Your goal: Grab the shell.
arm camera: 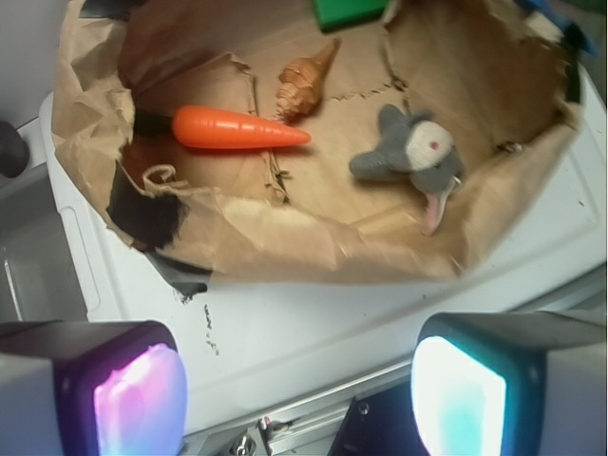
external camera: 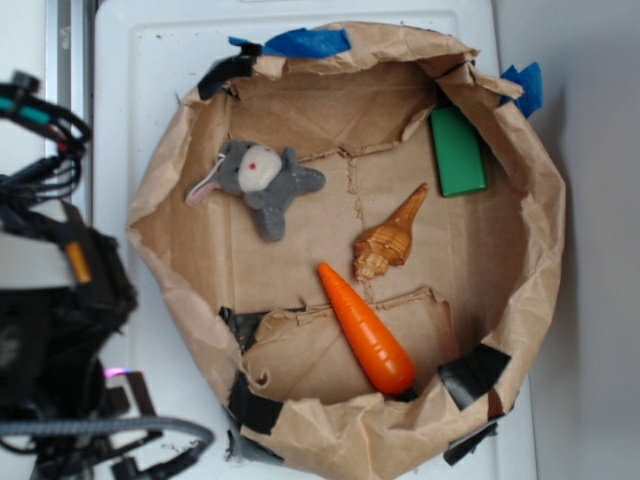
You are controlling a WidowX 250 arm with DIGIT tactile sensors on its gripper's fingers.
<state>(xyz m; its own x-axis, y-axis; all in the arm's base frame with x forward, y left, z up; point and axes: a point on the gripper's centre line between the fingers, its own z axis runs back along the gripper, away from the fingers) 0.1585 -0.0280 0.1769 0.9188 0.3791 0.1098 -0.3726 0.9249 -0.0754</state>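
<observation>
Four items inside a crumpled brown paper enclosure (external camera: 540,200), patched with black and blue tape, set on a white surface (external camera: 130,80). Largest first: a smooth bright orange carrot (external camera: 367,329), lying diagonally near the low front wall in the exterior view, pointed end toward the middle of the floor. Next, a grey plush bunny (external camera: 258,181) with a pale face and one pink-lined ear, sprawled near the far-left wall, well apart from the carrot. Then a green block (external camera: 457,151), leaning against the far-right wall. Smallest, the shell (external camera: 388,241): tan-orange, ribbed and bulbous at one end, tapering to a long tip aimed toward the green block; resting on the cardboard floor just beside the carrot's pointed end, near but seemingly not touching it, roughly between carrot and block.

Outside the enclosure, off to the left in the exterior view, the dark arm (external camera: 60,300) with its cables. In the wrist view, gripper (arm camera: 299,394) spread wide, pads (arm camera: 456,394) glowing pink on one side and teal on the other, nothing between them, hovering over the white surface well short of the shell (arm camera: 304,81).
</observation>
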